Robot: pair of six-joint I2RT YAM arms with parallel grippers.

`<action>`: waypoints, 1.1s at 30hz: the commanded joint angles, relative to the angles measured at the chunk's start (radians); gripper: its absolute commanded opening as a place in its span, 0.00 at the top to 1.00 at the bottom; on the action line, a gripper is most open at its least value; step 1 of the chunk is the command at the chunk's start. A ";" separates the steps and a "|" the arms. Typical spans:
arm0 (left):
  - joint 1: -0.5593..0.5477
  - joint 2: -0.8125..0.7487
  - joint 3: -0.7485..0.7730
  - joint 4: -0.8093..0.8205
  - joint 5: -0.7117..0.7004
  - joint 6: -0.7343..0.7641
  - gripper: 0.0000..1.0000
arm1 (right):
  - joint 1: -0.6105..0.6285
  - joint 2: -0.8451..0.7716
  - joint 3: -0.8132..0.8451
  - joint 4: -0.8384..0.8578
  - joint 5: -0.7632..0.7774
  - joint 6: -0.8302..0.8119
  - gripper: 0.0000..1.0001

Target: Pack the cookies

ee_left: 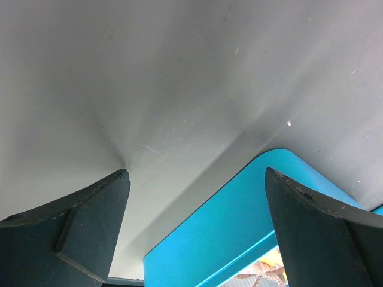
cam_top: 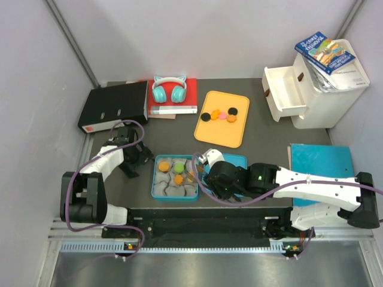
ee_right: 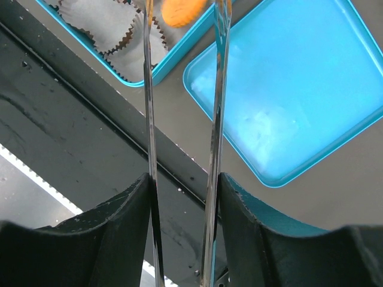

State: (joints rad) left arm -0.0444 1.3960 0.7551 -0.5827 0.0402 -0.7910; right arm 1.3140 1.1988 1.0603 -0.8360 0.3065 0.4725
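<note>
Several cookies (cam_top: 222,114), orange, black and pink, lie on a yellow tray (cam_top: 210,135). A blue tin (cam_top: 157,179) holds grey-white paper cups; two orange cookies and a green one (cam_top: 179,167) sit in them. My right gripper (cam_top: 206,162) is half open around metal tongs (ee_right: 217,89). The tongs' tips are spread around another orange cookie (ee_right: 179,13) in the tin's right side (ee_right: 173,57). My left gripper (cam_top: 135,158) is open and empty at the tin's left side; the wrist view shows its jaws (ee_left: 195,174) spread over the tin's blue wall (ee_left: 239,221).
The tin's blue lid (cam_top: 238,160) lies right of the tin, partly under my right arm. A black binder (cam_top: 114,106), teal headphones (cam_top: 168,89) on a red book, a white drawer unit (cam_top: 311,89) and a blue folder (cam_top: 320,160) stand around.
</note>
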 commanded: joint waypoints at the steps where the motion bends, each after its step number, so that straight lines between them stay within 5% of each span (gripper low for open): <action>1: 0.006 -0.015 -0.010 0.018 0.001 -0.008 0.02 | 0.021 -0.001 0.056 -0.005 0.034 0.009 0.52; 11: 0.006 -0.017 -0.011 0.018 0.000 -0.008 0.02 | 0.021 -0.042 0.101 -0.014 0.104 0.031 0.51; 18: 0.006 -0.022 -0.003 0.020 0.006 -0.011 0.02 | -0.022 -0.131 0.138 -0.014 0.350 0.049 0.56; 20: 0.005 -0.022 -0.003 0.020 0.010 -0.011 0.02 | -0.088 -0.128 0.162 -0.034 0.365 0.054 0.59; 28: 0.005 -0.046 0.012 0.009 0.035 -0.010 0.02 | -0.689 -0.148 0.032 0.116 0.132 0.046 0.67; 33: 0.005 -0.060 0.012 0.009 0.067 -0.001 0.02 | -0.901 -0.071 -0.049 0.135 0.010 0.089 0.67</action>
State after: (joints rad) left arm -0.0444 1.3712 0.7547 -0.5831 0.0658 -0.7910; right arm 0.5240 1.0855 1.0615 -0.7536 0.4374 0.5220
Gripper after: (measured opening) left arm 0.983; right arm 0.332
